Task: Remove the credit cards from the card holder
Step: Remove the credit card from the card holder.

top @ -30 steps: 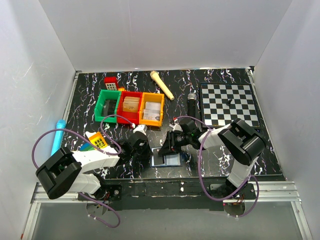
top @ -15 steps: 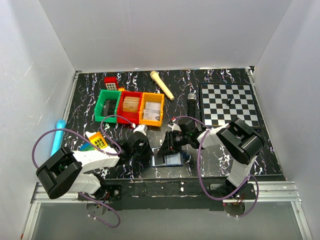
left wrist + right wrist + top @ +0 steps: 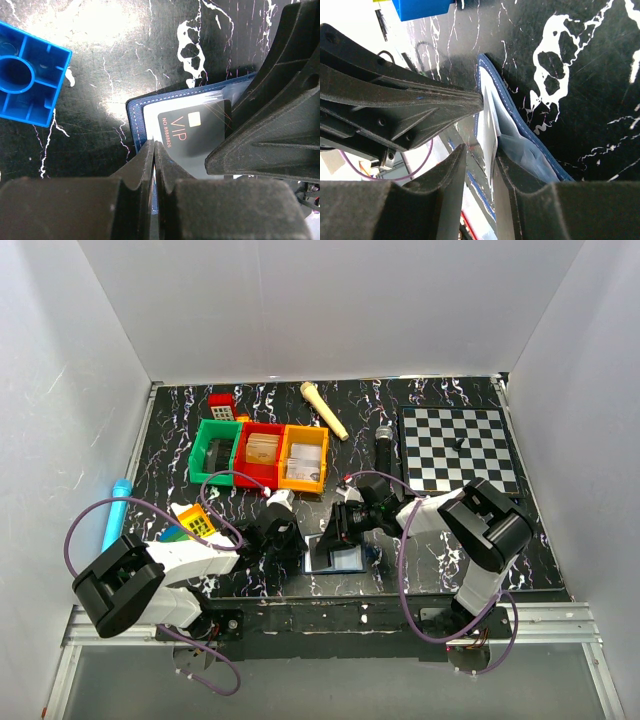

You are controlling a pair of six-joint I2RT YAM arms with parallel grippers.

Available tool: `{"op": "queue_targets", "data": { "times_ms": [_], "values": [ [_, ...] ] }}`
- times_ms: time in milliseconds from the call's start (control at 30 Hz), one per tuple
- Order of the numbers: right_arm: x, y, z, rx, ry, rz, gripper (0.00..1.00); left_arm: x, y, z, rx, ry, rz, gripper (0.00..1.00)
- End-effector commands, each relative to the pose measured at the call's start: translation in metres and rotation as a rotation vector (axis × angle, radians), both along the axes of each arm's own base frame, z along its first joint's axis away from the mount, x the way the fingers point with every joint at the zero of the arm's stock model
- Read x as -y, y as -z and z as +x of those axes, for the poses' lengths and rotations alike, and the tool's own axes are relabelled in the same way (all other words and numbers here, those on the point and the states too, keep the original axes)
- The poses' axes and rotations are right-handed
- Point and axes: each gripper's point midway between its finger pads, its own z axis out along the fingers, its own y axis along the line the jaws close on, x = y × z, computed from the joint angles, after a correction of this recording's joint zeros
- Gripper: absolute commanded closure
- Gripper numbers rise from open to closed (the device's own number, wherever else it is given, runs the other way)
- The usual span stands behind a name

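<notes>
R arm is still over card holder [image 3: 134,112], lying open on worktop [image 3: 125,50] near arm bases. L fingers [image 3: 135,175] together, pinning its edge; R fingers [image 3: 445,200] slightly apart astride VIP card [image 3: 200,130]. Best to close firmly, slide card out flat w/o lifting holder

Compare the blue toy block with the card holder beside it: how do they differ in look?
The block is bright blue moulded plastic with a round hollow; the card holder is navy with stitched edges. The block holds nothing; the card holder shows a black VIP card. Both are blue and lie on the marbled table.
</notes>
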Motion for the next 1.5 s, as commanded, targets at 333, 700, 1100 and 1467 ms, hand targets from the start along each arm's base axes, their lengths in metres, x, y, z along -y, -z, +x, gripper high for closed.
{"op": "queue_targets", "data": {
  "times_ms": [333, 700, 1100, 1467],
  "values": [
    [0.003, -0.020, 0.003, 0.060, -0.007, 0.045, 0.67, -0.015, 0.028, -0.019, -0.097, 0.008, 0.088, 1.00],
    [0.008, -0.020, 0.005, 0.066, 0.001, 0.031, 0.68, -0.013, 0.034, -0.019, -0.119, 0.011, 0.110, 1.00],
    [0.015, -0.018, 0.006, 0.065, 0.004, 0.014, 0.68, -0.020, 0.047, -0.019, -0.185, -0.025, 0.193, 1.00],
    [0.023, -0.015, 0.011, 0.063, 0.018, 0.002, 0.68, -0.027, 0.058, -0.021, -0.240, -0.063, 0.270, 1.00]
  ]
}}
